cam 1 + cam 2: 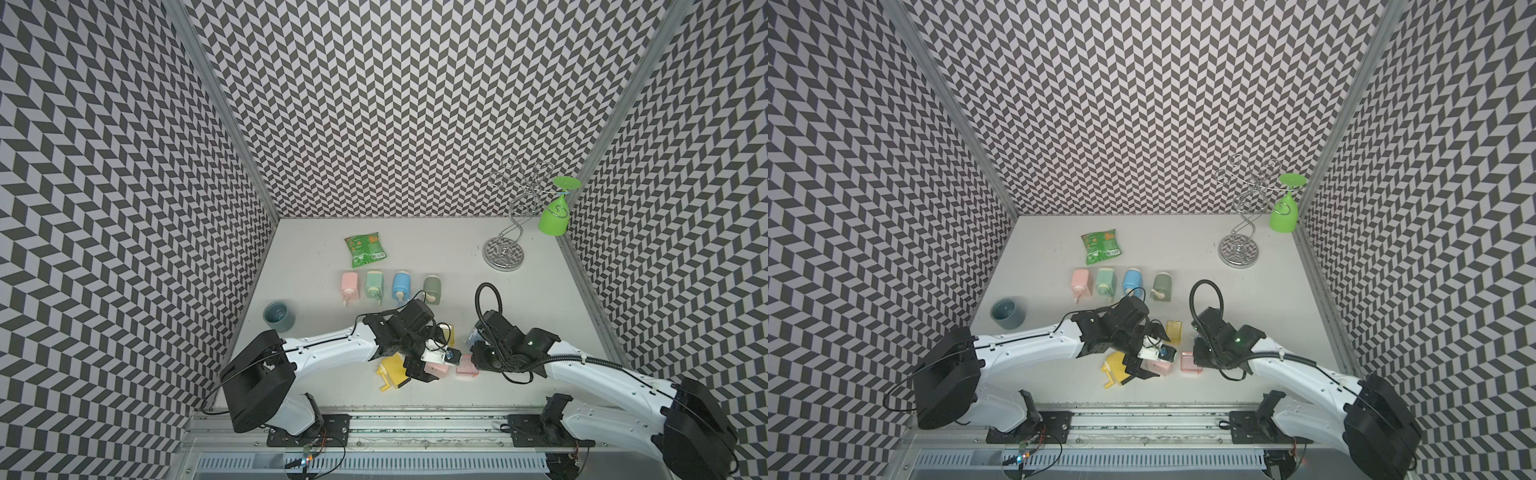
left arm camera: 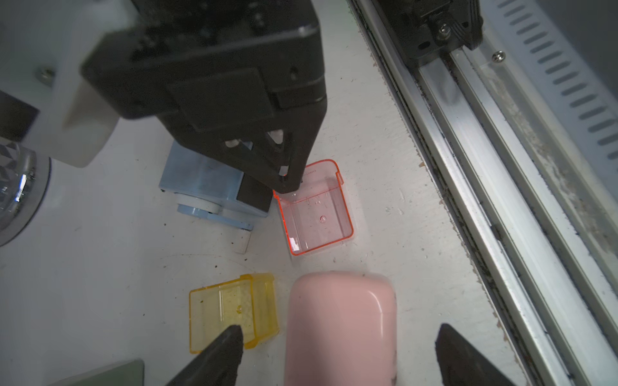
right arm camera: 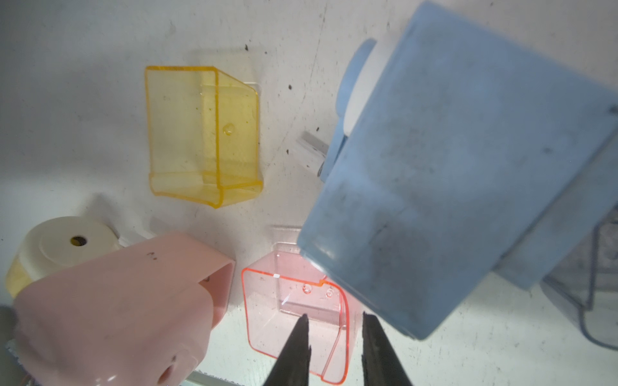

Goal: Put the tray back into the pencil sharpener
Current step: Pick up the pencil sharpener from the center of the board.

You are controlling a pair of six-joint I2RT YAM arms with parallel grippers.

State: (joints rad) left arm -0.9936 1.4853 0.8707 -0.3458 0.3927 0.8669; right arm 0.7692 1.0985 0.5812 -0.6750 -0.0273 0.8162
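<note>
Pink tray (image 3: 294, 310) lies on the white surface (image 3: 83, 133), at three o'clock from the pink pencil sharpener (image 2: 337, 327) in both top views; left fingers (image 2: 227, 347) wide, astride the sharpener; right fingers (image 3: 297, 344) narrow, straddling one tray wall

**Pink tray** (image 3: 294, 310) and **yellow tray** (image 3: 204, 133): translucent moulded plastic, glossy and smooth, with bright-edged rims

**Pink sharpener** (image 2: 337, 327): opaque plastic, smooth, satin sheen, a few dark specks

**Blue sharpener** (image 3: 468, 160): opaque plastic, matt, smudged grey

**Right tool** (image 3: 334, 315): fingers of matt black plastic

**Bench** (image 3: 83, 100): white, matt, scratched and flecked with dark crumbs

**Rail** (image 2: 475, 173) along the bench's near edge: bare metal, brushed, stained

**Glass holder** (image 1: 503, 252) near the far right corner: polished chrome wire on a mirror-bright base

**Green glass** (image 1: 555, 216): glossy, plastic in look

**Snack bag** (image 1: 365, 248): crinkled, shiny film
</note>
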